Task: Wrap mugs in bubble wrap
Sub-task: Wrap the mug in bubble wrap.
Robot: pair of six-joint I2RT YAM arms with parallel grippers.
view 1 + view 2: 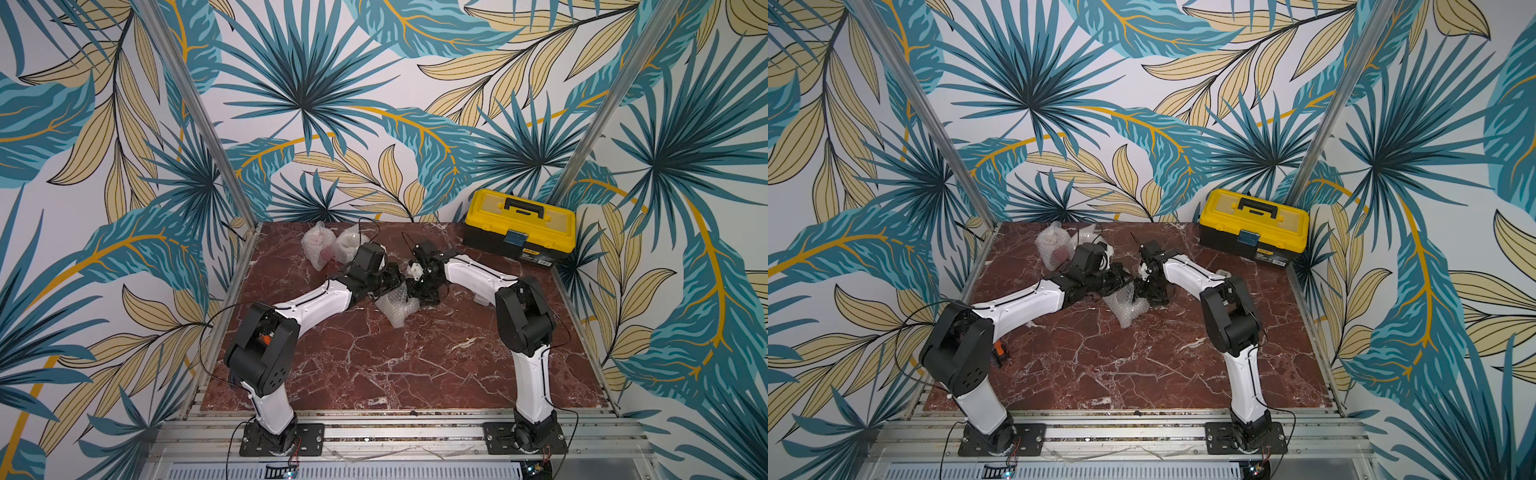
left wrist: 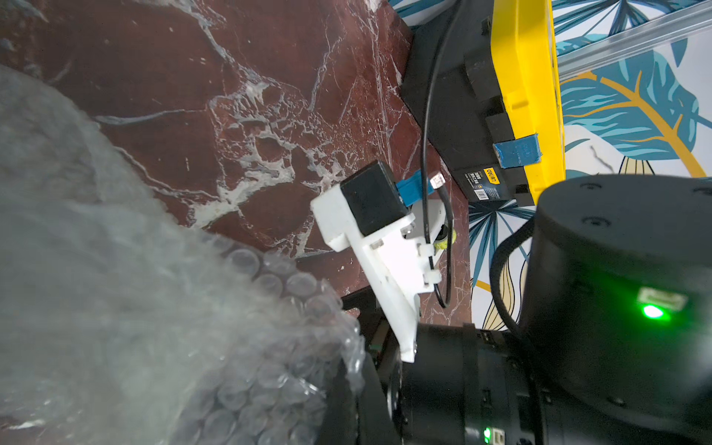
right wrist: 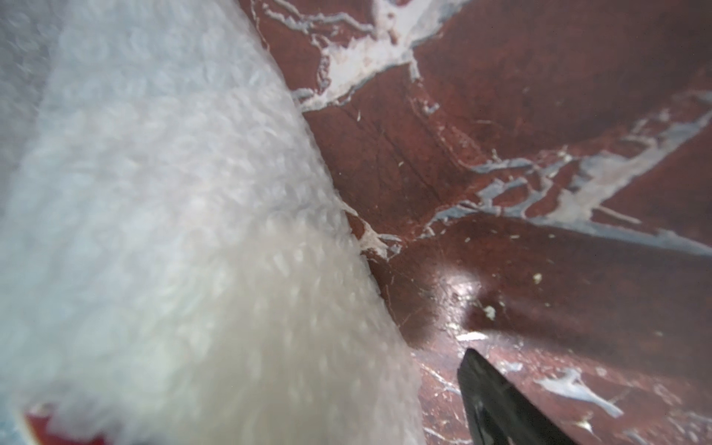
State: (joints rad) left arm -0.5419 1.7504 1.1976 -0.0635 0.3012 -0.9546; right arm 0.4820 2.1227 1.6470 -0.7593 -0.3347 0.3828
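Observation:
A crumpled bundle of bubble wrap [image 1: 397,311] [image 1: 1127,308] lies mid-table between both arms. My left gripper [image 1: 400,283] [image 1: 1128,286] sits at its upper edge. In the left wrist view the bubble wrap [image 2: 162,308] covers the jaws, which are shut on it. My right gripper [image 1: 422,294] [image 1: 1149,293] stands over the bundle's right side, open. One dark finger [image 3: 497,400] stays apart from the whitish wrap [image 3: 185,231]. A red sliver [image 3: 57,427], part of a mug, peeks out under that wrap. Two wrapped mugs [image 1: 319,246] [image 1: 347,246] stand at the back left.
A yellow and black toolbox [image 1: 519,226] [image 1: 1254,228] sits at the back right corner. A small grey object [image 1: 1223,273] lies behind my right forearm. Something orange [image 1: 1000,351] lies by my left elbow. The red marble tabletop [image 1: 374,365] ends at aluminium rails.

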